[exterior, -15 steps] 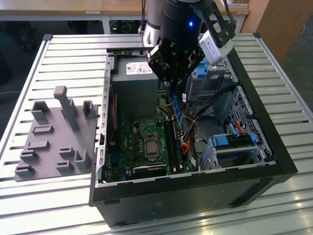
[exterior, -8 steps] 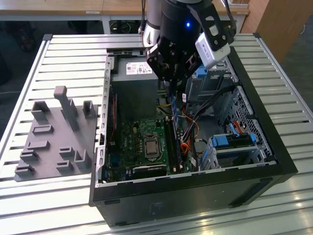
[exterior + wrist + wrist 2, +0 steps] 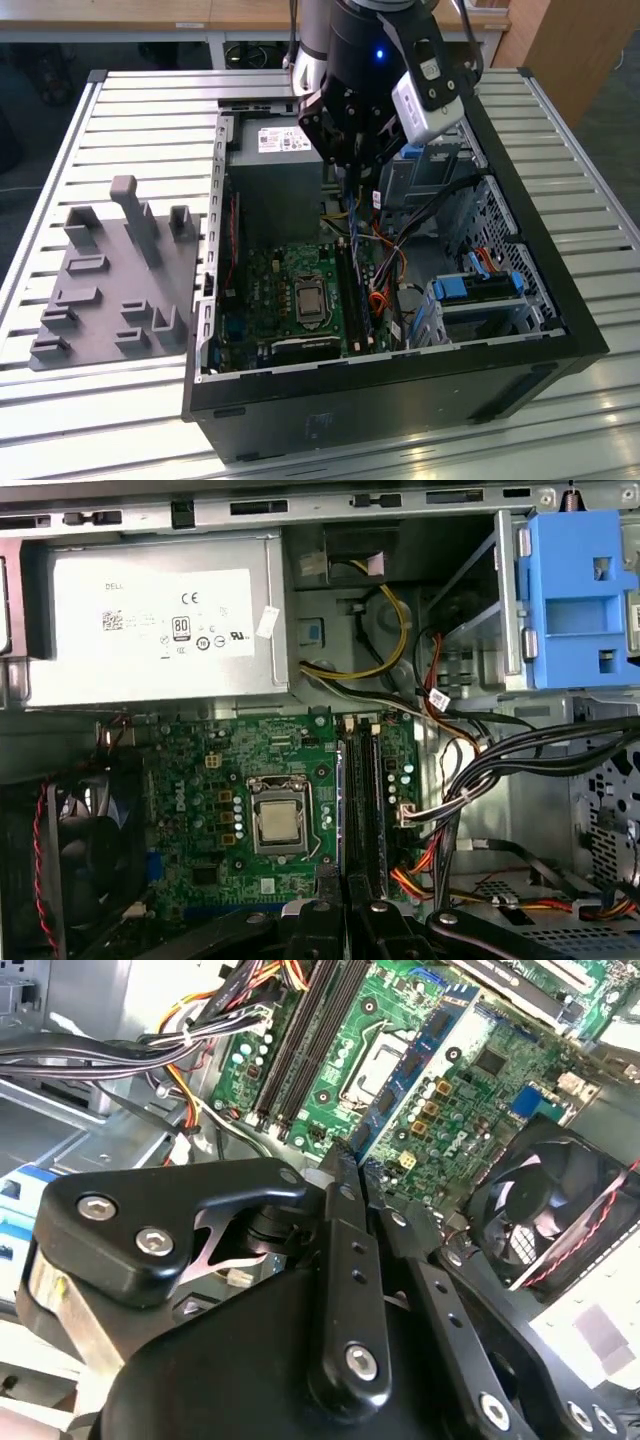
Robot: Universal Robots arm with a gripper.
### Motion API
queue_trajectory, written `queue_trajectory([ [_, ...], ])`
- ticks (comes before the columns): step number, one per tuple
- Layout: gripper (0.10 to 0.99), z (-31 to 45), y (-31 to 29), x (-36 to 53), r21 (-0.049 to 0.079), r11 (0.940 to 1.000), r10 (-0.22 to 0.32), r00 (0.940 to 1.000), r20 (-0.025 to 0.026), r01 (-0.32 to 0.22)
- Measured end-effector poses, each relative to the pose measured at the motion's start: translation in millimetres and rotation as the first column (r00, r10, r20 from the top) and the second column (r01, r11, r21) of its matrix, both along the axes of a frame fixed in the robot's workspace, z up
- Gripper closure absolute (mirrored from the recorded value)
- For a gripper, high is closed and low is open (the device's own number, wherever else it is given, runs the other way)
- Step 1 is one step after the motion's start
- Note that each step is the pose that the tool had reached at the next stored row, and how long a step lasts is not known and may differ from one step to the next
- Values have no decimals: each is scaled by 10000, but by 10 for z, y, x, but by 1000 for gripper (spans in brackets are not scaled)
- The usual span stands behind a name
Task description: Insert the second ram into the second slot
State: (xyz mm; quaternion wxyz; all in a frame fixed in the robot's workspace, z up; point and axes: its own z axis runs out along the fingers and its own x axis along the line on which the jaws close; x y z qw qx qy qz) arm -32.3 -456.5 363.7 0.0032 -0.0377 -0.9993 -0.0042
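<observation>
My gripper hangs inside the open computer case, above the motherboard. Its fingers are shut on the second ram, a thin dark blue board seen edge-on in both wrist views, reaching from the fingertips toward the board. In the exterior view the ram points down below the gripper, still above the slots. The long dark memory slots run beside the processor socket, just to one side of the held stick. In the second wrist view the gripper is closed, with the slots beyond it.
A grey power supply sits at the back of the case. Cable bundles cross beside the slots. A fan is mounted at the motherboard's edge. Blue drive-bay clips sit at the exterior view's right. A grey fixture tray lies outside the case.
</observation>
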Motion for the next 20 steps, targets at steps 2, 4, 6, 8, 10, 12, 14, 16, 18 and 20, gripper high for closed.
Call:
queue_trajectory([
  [2, 949, -15, 0, 0, -2, 9999, 101, 9999, 0, -101],
  [4, 949, -33, 0, 0, -2, 9994, 353, 9994, -1, -353],
  [6, 949, -51, 0, 0, -2, 9984, 560, 9984, -1, -560],
  [8, 949, -68, 0, 0, -1, 9984, 567, 9984, 0, -567],
  [10, 949, -76, 1, 1, -5, 9984, 569, 9984, -2, -569],
  [12, 949, -84, 0, 1, -4, 9984, 568, 9984, -1, -568],
  [14, 949, -96, 0, 1, -2, 9984, 568, 9984, -1, -568],
  [16, 949, -115, 0, 2, -3, 9984, 568, 9984, -1, -568],
  [18, 949, -138, 0, 2, -3, 9984, 568, 9984, -1, -568],
  [20, 949, -162, 0, 2, -3, 9984, 568, 9984, -1, -568],
])
